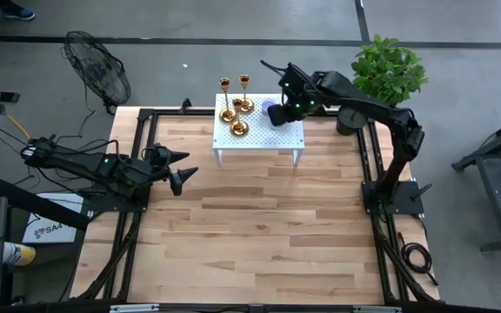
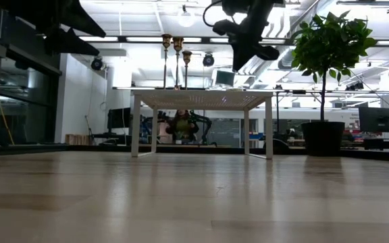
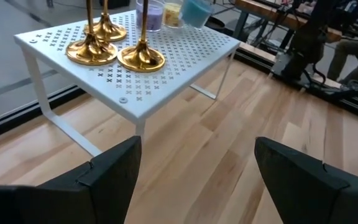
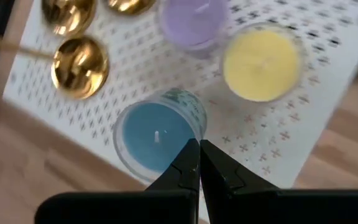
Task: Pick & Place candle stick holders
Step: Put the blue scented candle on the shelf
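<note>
Three gold candle stick holders (image 1: 238, 117) stand on their round bases (image 3: 140, 58) on the left part of a small white perforated table (image 1: 290, 137). They also show in the right wrist view (image 4: 79, 67) and the low view (image 2: 177, 61). My right gripper (image 4: 199, 149) is above the white table's right part (image 1: 278, 111), shut on a blue candle jar (image 4: 157, 134). My left gripper (image 1: 181, 169) is open and empty over the wooden table, left of and nearer than the white table. My right gripper pinches the blue candle jar's glass rim (image 4: 191, 134) between its two fingers, coming from above and pointing down. The jar shows tilted in the left wrist view (image 3: 196, 9) and seems raised off the white tabletop.
A purple candle (image 4: 194, 22) and a yellow candle (image 4: 261, 62) sit on the white table beside the blue one. A potted plant (image 1: 388, 69) stands at the far right, a fan (image 1: 98, 69) at the far left. Bare wood (image 1: 259, 235) lies nearer.
</note>
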{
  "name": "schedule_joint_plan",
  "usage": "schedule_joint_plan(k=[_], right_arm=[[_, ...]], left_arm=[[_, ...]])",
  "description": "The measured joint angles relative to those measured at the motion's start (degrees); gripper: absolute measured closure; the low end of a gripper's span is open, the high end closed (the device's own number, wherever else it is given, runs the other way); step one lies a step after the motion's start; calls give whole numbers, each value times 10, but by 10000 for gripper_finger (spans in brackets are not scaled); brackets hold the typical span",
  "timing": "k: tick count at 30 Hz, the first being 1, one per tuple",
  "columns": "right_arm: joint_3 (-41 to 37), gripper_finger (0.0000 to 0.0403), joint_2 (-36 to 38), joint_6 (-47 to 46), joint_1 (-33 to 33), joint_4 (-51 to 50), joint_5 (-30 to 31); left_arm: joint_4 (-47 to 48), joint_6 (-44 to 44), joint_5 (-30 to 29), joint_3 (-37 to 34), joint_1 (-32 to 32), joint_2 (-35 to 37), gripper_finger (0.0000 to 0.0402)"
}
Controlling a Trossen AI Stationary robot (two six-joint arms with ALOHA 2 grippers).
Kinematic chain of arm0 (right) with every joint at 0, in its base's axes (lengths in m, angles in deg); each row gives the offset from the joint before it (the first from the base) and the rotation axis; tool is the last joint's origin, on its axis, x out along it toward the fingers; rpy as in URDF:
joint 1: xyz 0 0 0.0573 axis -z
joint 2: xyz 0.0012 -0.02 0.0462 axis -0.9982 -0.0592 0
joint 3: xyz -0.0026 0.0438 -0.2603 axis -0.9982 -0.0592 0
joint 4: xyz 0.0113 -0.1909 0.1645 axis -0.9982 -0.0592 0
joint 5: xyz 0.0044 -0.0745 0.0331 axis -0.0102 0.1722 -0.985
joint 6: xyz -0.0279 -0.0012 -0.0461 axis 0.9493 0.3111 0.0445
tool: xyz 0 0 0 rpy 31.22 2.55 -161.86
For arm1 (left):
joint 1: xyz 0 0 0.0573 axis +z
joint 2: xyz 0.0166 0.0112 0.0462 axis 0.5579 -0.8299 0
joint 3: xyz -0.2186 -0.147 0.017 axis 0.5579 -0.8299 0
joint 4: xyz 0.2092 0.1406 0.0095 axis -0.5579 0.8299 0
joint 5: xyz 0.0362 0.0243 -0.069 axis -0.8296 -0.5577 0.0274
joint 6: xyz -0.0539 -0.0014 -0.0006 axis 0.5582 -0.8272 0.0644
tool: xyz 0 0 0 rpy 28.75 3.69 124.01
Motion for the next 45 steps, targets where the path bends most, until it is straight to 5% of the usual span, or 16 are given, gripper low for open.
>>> schedule_joint_plan(k=[30, 45], right_arm=[[0, 403, -10, -439, -121, 2, 254], [0, 403, -30, -435, -124, -6, 245]], left_arm=[[0, 29, -11, 1, 0, 0, 95], [5, 61, -10, 1, 0, 0, 95]])
